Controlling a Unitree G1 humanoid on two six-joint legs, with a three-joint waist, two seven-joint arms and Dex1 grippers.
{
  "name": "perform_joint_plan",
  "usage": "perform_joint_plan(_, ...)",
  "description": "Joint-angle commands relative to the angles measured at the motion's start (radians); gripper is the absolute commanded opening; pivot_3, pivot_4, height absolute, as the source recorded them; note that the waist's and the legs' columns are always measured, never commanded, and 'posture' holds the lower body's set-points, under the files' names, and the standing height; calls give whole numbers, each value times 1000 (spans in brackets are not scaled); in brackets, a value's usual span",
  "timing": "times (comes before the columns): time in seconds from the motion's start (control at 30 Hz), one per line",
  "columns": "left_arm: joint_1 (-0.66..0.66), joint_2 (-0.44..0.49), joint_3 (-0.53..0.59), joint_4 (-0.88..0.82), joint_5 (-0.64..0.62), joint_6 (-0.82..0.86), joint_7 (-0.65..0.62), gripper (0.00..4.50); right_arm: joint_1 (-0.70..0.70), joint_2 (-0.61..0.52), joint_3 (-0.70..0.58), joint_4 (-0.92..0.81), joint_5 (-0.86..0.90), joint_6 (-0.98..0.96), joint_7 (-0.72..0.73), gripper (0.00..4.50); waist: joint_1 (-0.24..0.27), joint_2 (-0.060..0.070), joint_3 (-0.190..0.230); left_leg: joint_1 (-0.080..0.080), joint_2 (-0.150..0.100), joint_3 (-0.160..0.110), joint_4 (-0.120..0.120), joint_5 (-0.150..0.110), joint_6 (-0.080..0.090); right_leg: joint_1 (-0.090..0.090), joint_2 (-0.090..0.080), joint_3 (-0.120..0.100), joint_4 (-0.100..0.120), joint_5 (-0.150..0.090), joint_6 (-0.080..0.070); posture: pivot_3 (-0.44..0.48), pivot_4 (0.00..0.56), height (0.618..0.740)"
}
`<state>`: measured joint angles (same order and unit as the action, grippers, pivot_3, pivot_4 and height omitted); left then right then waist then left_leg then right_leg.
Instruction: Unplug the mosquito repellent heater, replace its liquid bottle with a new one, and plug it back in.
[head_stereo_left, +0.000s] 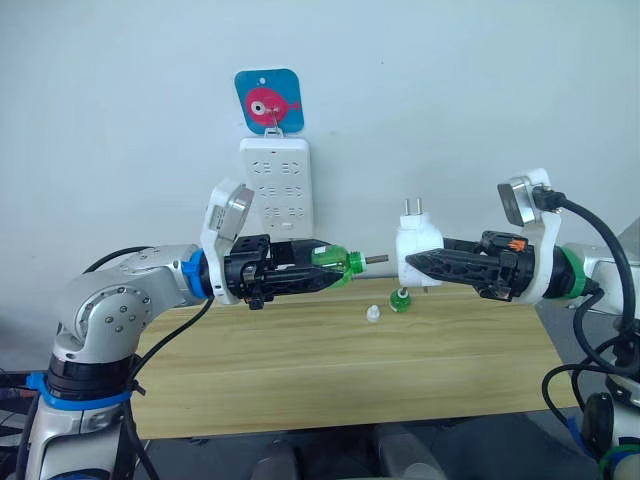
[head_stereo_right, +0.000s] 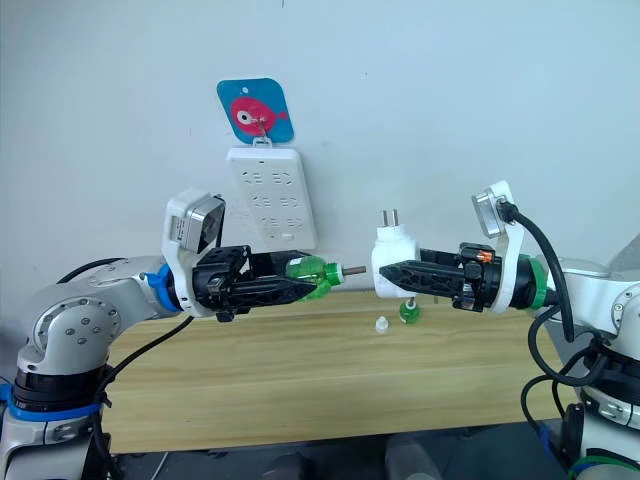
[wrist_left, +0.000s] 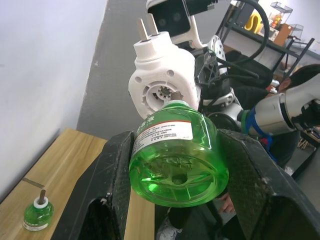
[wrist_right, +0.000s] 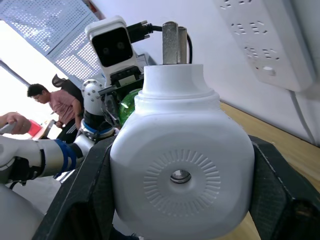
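My left jaws (head_stereo_left: 335, 268) pinch a green liquid bottle (head_stereo_left: 334, 262), wick towards the mosquito repellent heater (head_stereo_left: 417, 250), which my right jaws (head_stereo_left: 412, 263) clamp in the air above the wooden worktop (head_stereo_left: 300, 370), prongs up. On the worktop stand an old green bottle (head_stereo_left: 400, 299) and a small white cap (head_stereo_left: 373, 314). A white power strip (head_stereo_left: 277, 185) hangs on the pale wall behind.

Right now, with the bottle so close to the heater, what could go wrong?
1. The green bottle in the left gripper has its wick aimed at the heater in the right gripper; a small misalignment might bend the wick.
2. The bottle is held only by its round sides, so pushing could make it slip.
3. Another bottle and a small white cap sit on the table below and could be knocked.
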<state>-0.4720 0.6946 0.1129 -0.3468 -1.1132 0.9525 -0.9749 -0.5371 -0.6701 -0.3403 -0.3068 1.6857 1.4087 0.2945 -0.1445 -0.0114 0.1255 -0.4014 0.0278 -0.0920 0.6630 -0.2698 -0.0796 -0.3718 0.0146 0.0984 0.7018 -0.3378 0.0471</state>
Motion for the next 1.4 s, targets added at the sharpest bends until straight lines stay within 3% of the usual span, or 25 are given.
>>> perform_joint_plan(0.03,-10,13,3,-17,12,-21,-28,2282,5,-47,39,-8,120,-89,-31,2991,0,0,0,0,0,0,0,0,0,0,0,0,0,0,0,-96,12,740)
perform_joint_plan(0.5,-59,-12,-20,19,42,-24,-55,2282,44,-175,164,-39,251,-263,-66,2991,3,0,-6,1,0,0,2,0,1,0,0,0,3,0,0,-106,13,740)
perform_joint_plan(1.4,-118,-27,-53,75,97,-35,-123,2282,69,-212,216,-69,233,-327,-60,2991,3,0,-21,3,0,0,3,1,5,0,1,1,10,0,0,-121,14,740)
